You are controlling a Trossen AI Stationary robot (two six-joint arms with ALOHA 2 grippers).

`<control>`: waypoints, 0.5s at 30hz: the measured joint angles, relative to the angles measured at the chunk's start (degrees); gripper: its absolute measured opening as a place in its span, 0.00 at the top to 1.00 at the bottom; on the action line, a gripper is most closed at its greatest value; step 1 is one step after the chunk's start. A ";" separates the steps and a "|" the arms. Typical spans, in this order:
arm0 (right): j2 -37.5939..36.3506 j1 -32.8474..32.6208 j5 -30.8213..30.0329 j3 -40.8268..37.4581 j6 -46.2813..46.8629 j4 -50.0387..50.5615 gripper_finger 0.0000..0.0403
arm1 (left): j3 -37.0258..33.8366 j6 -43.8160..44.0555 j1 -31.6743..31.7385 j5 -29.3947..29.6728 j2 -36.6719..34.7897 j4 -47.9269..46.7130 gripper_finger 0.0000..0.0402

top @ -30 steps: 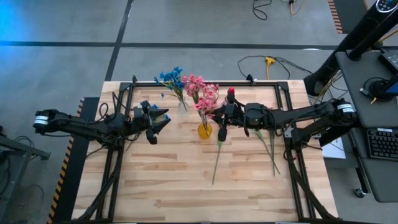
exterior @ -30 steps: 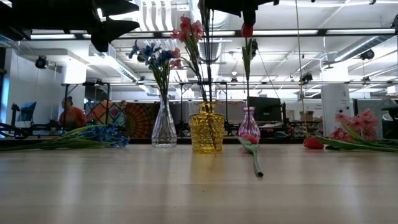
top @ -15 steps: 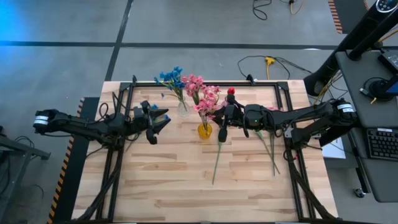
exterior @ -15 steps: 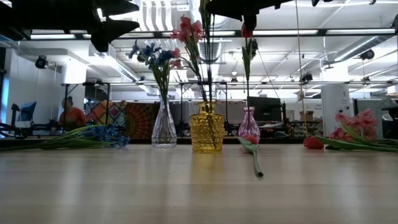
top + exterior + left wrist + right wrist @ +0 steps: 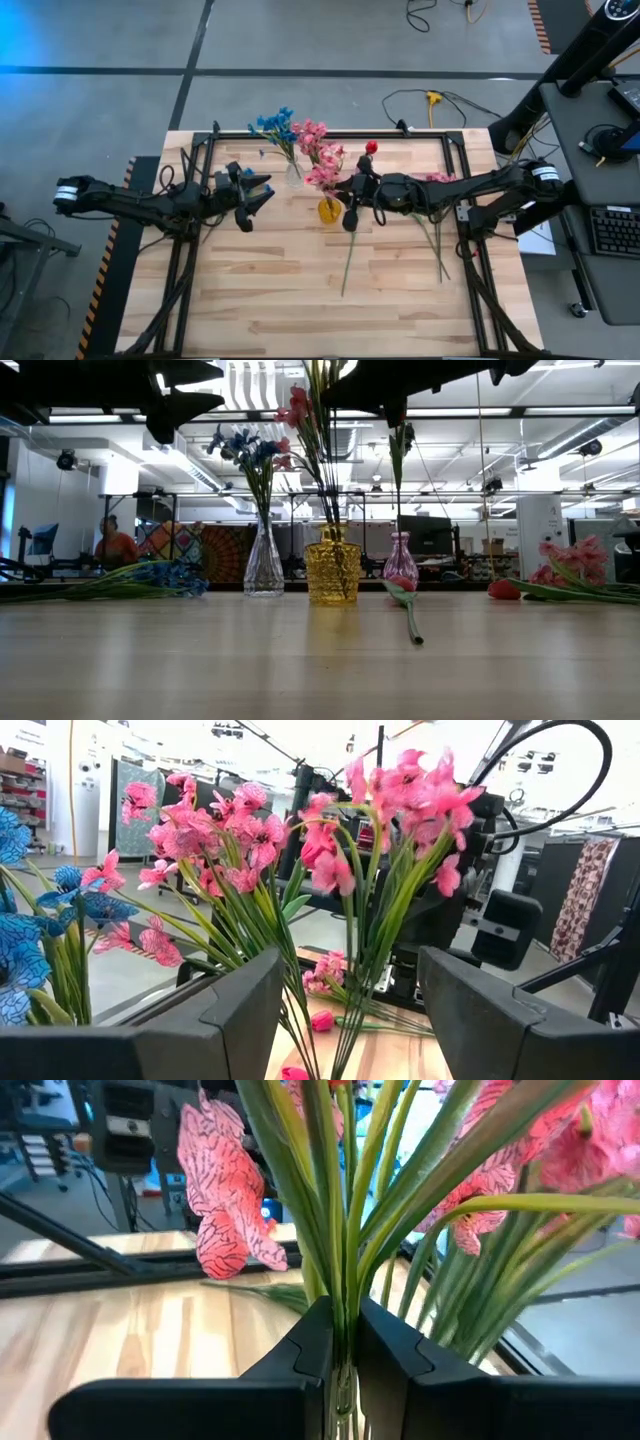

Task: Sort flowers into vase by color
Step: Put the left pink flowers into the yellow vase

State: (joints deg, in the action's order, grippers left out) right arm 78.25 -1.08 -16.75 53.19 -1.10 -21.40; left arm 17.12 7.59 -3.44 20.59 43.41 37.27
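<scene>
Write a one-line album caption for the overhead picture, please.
Right gripper lowers a pink flower's stem by the yellow vase; left gripper waits open.

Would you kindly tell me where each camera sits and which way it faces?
High view: overhead, straight down; both arms, table.
Low view: table height, level at three vases; arms overhead.
Left wrist view: past open left gripper toward pink flowers.
Right wrist view: right gripper shut on a green stem.
Shared: the yellow vase, high and low.
</scene>
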 joint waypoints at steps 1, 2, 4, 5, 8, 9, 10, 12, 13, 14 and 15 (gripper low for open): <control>0.18 0.00 -0.30 0.00 -0.01 0.04 0.92 | 0.00 -0.02 0.00 0.01 0.01 0.01 0.47; 0.26 0.00 -0.36 0.00 -0.04 -0.11 0.92 | 0.00 0.01 0.01 0.01 0.00 0.01 0.47; 0.27 0.00 -0.42 0.00 0.04 -0.15 0.92 | 0.00 -0.02 0.02 0.01 0.00 0.01 0.46; 0.27 0.00 -0.44 0.00 0.11 -0.28 0.92 | 0.00 -0.02 -0.01 0.01 0.01 0.01 0.46; 0.27 0.00 -0.44 0.00 0.67 -0.29 0.92 | 0.00 -0.02 0.01 0.01 0.01 0.01 0.46; 0.27 0.00 -0.44 0.00 1.06 -0.23 0.92 | 0.00 0.01 -0.01 -0.01 0.01 0.01 0.46; 0.27 0.00 -0.44 0.00 1.38 -0.16 0.92 | 0.00 -0.01 0.00 0.00 0.01 0.01 0.46; 0.27 0.00 -0.44 0.00 1.64 -0.13 0.92 | 0.00 0.00 0.00 0.01 0.00 0.01 0.46; 0.27 0.00 -0.44 0.00 1.64 -0.03 0.92 | 0.00 -0.02 -0.01 0.01 0.01 0.01 0.46; 0.27 0.00 -0.44 0.00 1.65 0.06 0.92 | 0.00 0.00 0.00 0.01 0.01 0.01 0.46; 0.27 0.00 -0.44 0.00 1.84 0.09 0.92 | 0.00 -0.01 0.00 0.01 0.01 0.01 0.46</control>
State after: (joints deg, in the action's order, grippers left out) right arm 78.52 -1.08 -17.19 53.19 0.74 -21.32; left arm 17.12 7.58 -3.44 20.60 43.42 37.28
